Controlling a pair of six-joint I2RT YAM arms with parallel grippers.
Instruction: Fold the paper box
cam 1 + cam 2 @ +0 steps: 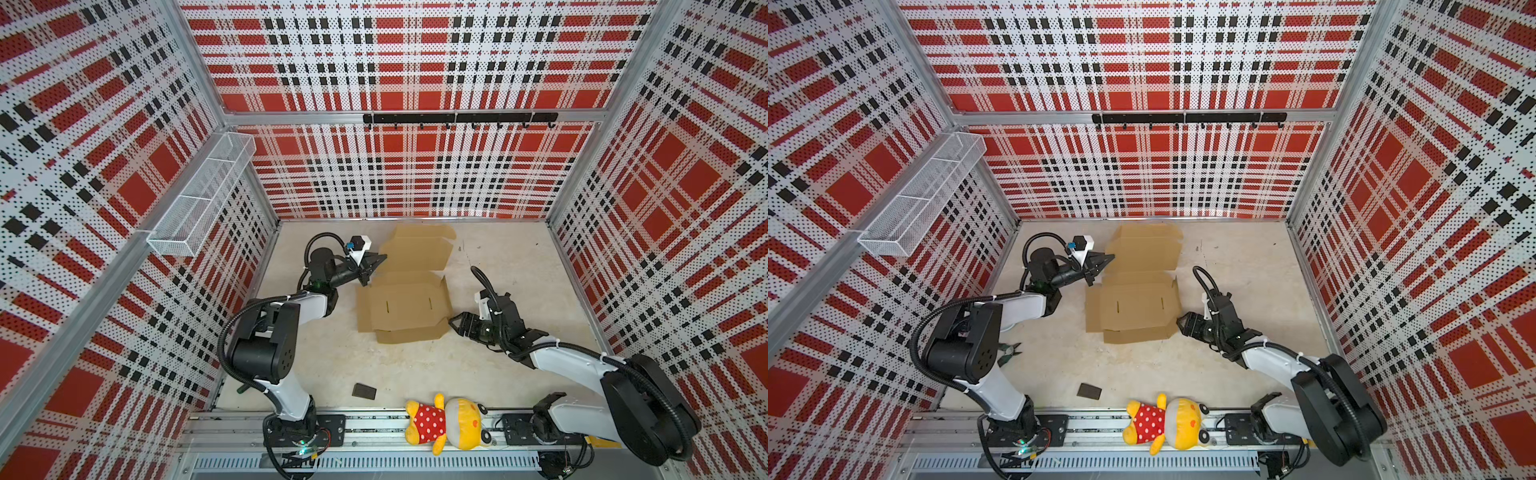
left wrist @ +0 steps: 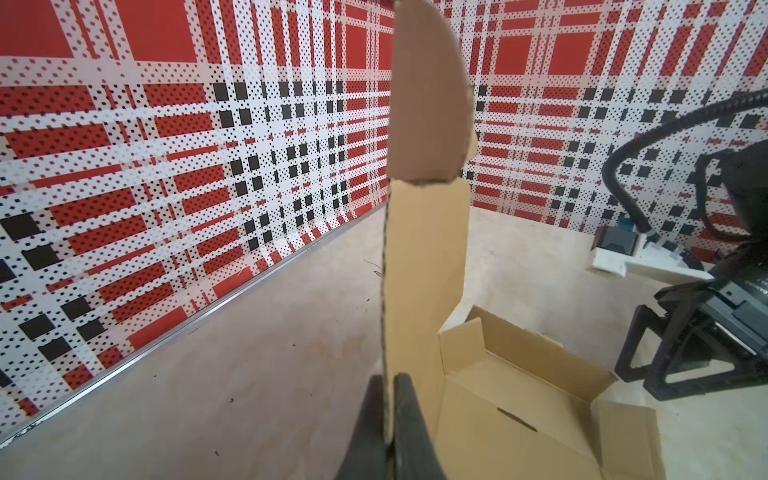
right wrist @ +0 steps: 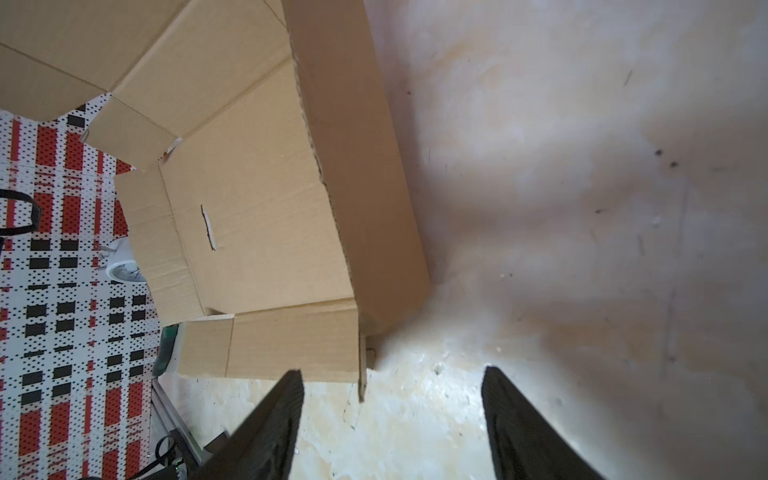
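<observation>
Closest to the left wrist camera, the left gripper (image 2: 388, 378) has its two black fingers (image 2: 407, 403) pressed together on the raw corrugated edge of the paper box (image 2: 424, 257), a plain brown, unprinted cardboard mailer that is only partly formed. That view shows the pinched panel edge-on, standing upright with a rounded flap at its end. Both top views show the same panel face-on as a broad lid raised behind the box's shallow tray.

The tray sits mid-table on the pale beige tabletop (image 1: 498, 374), between the two arms, with two slots in its floor (image 1: 405, 309).

The right wrist view shows how the right gripper (image 3: 392, 372) stands: its fingers are spread wide and hold nothing. The box's near corner (image 3: 361, 332) is just ahead of the gap. I cannot tell whether one finger touches the low flap. In both top views this gripper (image 1: 1183, 322) lies just beside the tray's near right corner.

The top views show three other things:
- a small dark brown rectangular block (image 1: 364, 391)
- a yellow plush toy in a red dotted shirt (image 1: 446, 424), on the front rail
- green-handled pliers (image 1: 1010, 352), seen in a top view beside the left arm
</observation>
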